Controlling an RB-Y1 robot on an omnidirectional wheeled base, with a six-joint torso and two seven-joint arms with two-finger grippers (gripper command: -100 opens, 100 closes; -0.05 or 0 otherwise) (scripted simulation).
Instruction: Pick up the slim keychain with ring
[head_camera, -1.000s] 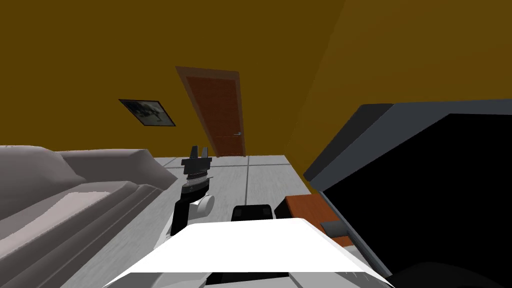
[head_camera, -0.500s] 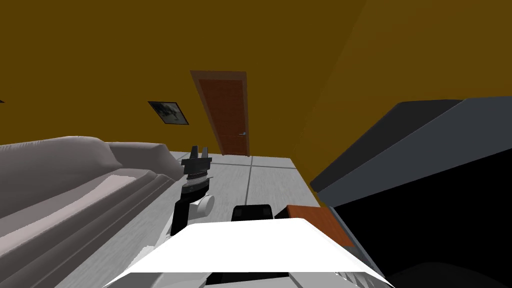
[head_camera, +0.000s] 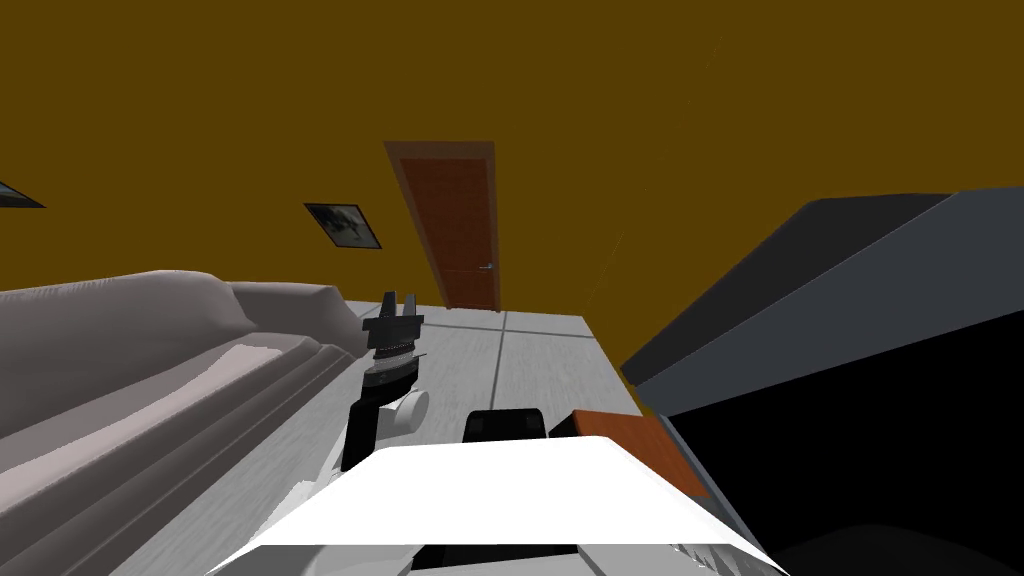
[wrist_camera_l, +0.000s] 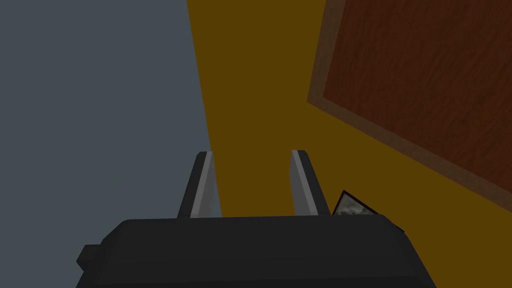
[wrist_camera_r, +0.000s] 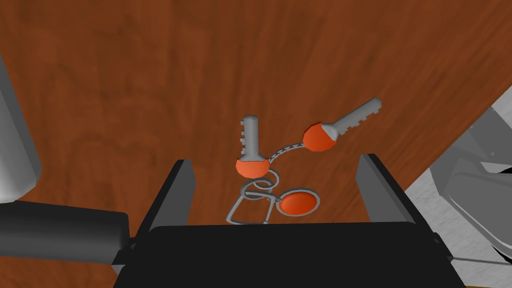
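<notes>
Over the last second the robot's own turn has swung the head view. The door (head_camera: 450, 225) and the wall picture (head_camera: 343, 225) have slid across it and more of the grey sofa (head_camera: 150, 370) has come in. In the last half second that drift has almost stopped, so the base seems to be settling beside the brown wooden table (head_camera: 628, 440). The left hand (head_camera: 399, 298) has not shifted against the chest: it is raised off the table's sofa side, its fingers (wrist_camera_l: 201, 185) parted with nothing between them. The slim keychain (wrist_camera_r: 253, 167) lies flat on the table: two grey keys with orange heads joined by a short chain, with wire rings and an orange tag. The right hand (wrist_camera_r: 274, 160) hangs above the table with its fingers spread wide, and the keychain sits in the gap between them, its rings nearest the hand's dark body. With the turn nearly done and the hand already lined up, the approach looks finished. What likely remains is to lower the hand to the table and close on the keychain. Because the keychain is thin and lies flush on the table, the fingertips probably must get very low to catch it.
</notes>
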